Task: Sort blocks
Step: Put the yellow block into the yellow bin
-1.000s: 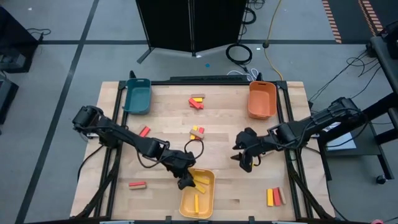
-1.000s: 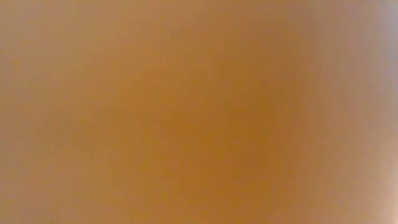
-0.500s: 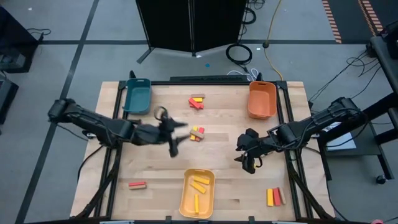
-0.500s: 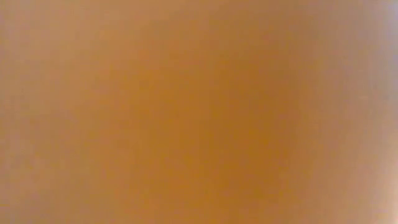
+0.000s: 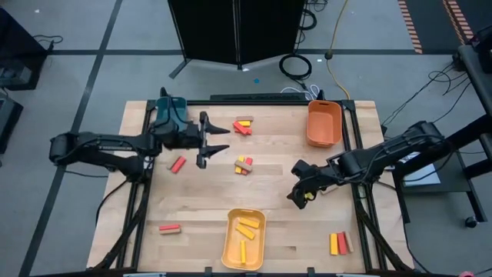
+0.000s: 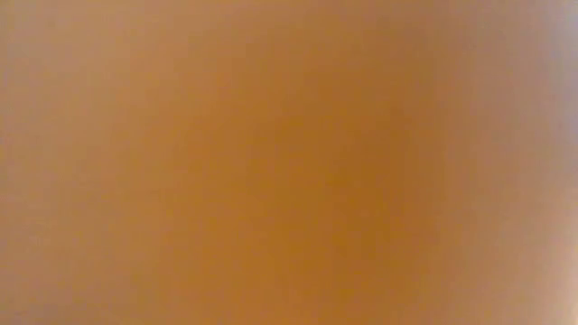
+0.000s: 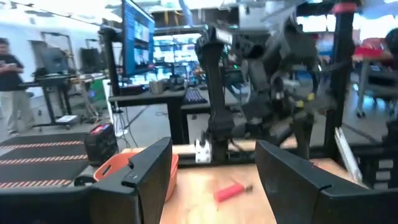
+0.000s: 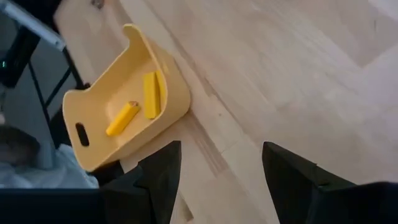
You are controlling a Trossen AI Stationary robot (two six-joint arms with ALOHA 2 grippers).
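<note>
Hovering left gripper (image 5: 213, 140) open, blocks (image 5: 244, 164) nearby

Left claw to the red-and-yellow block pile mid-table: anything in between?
Nothing visible. Only bare table lies between the open left claw and the block pile. The right claw sits beyond the pile, apart from it.

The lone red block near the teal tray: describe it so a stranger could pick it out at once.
Start at the teal rectangular tray at the wooden table's far left corner. Just nearer than it lies one small red rectangular block, tilted diagonally, left of the left tool. It touches a brown wooden block on its left side.
</note>
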